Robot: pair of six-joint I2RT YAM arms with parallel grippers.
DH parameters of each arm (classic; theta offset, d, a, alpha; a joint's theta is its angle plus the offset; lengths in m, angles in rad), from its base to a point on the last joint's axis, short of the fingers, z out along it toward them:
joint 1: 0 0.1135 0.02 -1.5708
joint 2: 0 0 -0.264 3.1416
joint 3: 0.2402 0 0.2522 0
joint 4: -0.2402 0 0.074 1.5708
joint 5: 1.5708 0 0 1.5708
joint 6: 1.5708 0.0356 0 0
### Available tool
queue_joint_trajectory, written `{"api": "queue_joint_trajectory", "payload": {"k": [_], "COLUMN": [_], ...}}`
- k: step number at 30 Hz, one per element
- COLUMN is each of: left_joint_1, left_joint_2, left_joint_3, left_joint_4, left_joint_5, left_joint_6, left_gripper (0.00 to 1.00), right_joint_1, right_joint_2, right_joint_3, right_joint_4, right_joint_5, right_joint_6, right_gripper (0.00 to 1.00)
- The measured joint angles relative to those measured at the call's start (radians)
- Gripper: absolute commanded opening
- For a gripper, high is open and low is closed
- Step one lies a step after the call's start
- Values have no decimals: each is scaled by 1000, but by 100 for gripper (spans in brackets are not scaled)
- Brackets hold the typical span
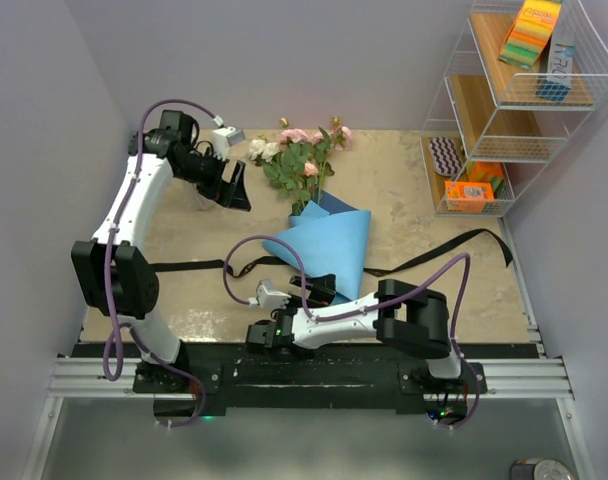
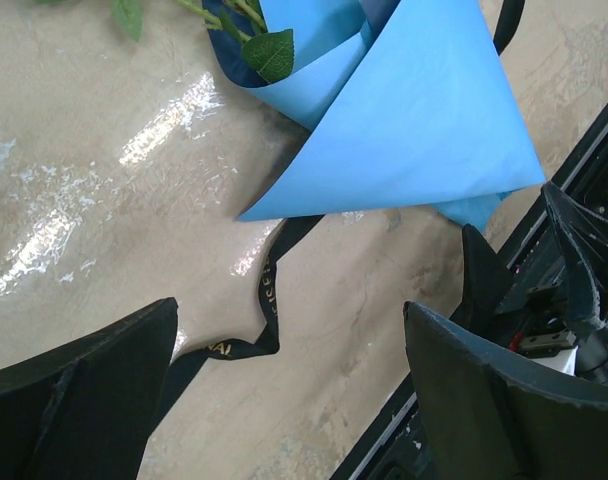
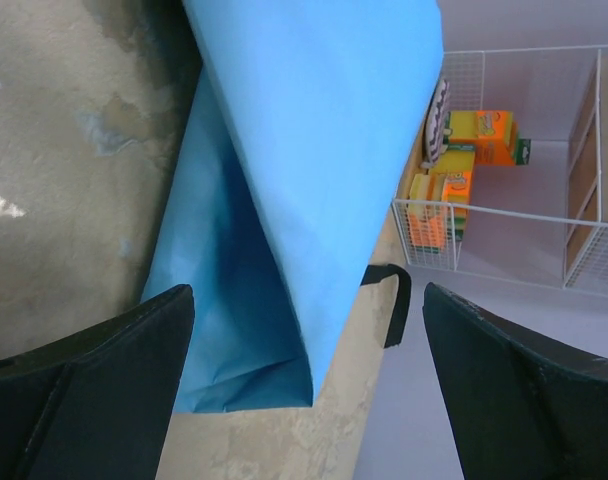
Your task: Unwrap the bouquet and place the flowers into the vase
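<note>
Bouquet (image 1: 309,175) lies on the table (image 1: 404,190), blooms away from the arms, blue cone (image 1: 329,245) nearest them; black ribbon (image 2: 270,300) trails loose. Left gripper (image 1: 231,190) and right gripper (image 1: 319,290) both gape, empty.

White arm links (image 1: 134,200), chunky black joints (image 1: 114,278), looping purple cables (image 1: 180,102).

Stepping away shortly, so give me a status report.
Both jaws open, empty. Bouquet lying on table, in blue paper. Black ribbon loose across table.
</note>
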Motion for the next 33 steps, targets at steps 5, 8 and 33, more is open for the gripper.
{"api": "queue_joint_trajectory", "payload": {"k": [5, 8, 33], "left_joint_1": [13, 12, 33], "left_joint_2": [-2, -6, -74], "left_joint_3": [10, 10, 11], "left_joint_4": [-24, -34, -77], "left_joint_5": [31, 35, 59], "left_joint_6": [24, 31, 79], "left_gripper": [99, 99, 99], "right_joint_1": [-27, -77, -45], "right_joint_2": [5, 5, -34], "right_joint_3": [34, 64, -41], "right_joint_4": [-53, -91, 274], "right_joint_5": [71, 109, 16], "right_joint_6": [79, 133, -117], "right_gripper": [99, 99, 99]}}
